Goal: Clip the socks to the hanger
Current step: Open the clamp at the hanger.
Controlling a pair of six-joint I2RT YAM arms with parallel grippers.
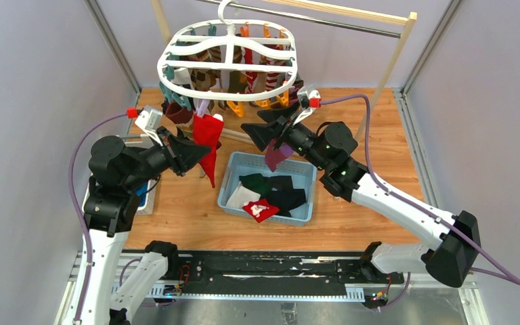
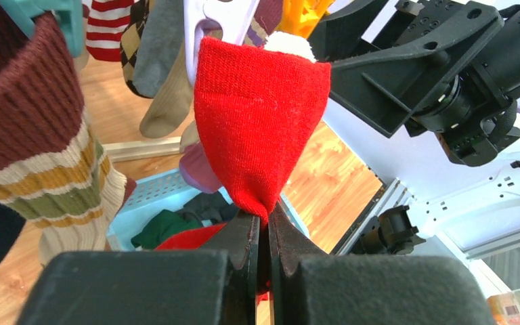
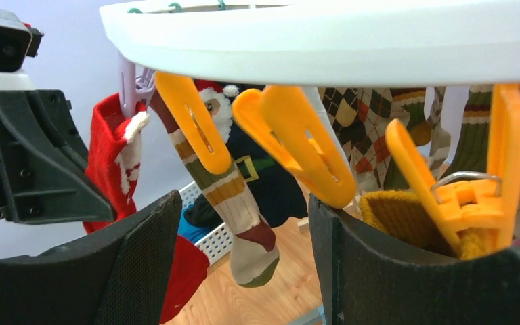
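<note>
Top external view: the hanger (image 1: 227, 66) hangs by its hook from the rail (image 1: 352, 27) at the back of the table (image 1: 379, 135), ringed with clipped socks. A red sock (image 1: 207, 139) hangs from its near-left rim, over the left edge of the basket (image 1: 233, 169). The left gripper (image 1: 200, 152) reaches in from the left to that sock, and the right gripper (image 1: 261, 132) sits under the hanger's near-right rim. The blue basket stands mid-table with dark green, black, white and red-and-white socks in it. The table is pale wood, closed in by plain grey-lilac walls and metal uprights. A mauve cloth (image 1: 275, 156) dangles below the right gripper; from above I cannot tell whether it hangs from the hanger or from the fingers. The left wrist view settles what the top view leaves vague. A purple peg (image 2: 210, 20) bites the red sock (image 2: 261, 122) at its top, and the left gripper (image 2: 265, 223) is pinched tight about halfway down it, its lower tip hanging free. The right wrist view shows the right gripper (image 3: 244, 257) spread wide, with nothing visible between its fingers. It sits just beneath the white rim among orange pegs (image 3: 196, 122), with a striped sock (image 3: 233, 196) hanging beyond.
</note>
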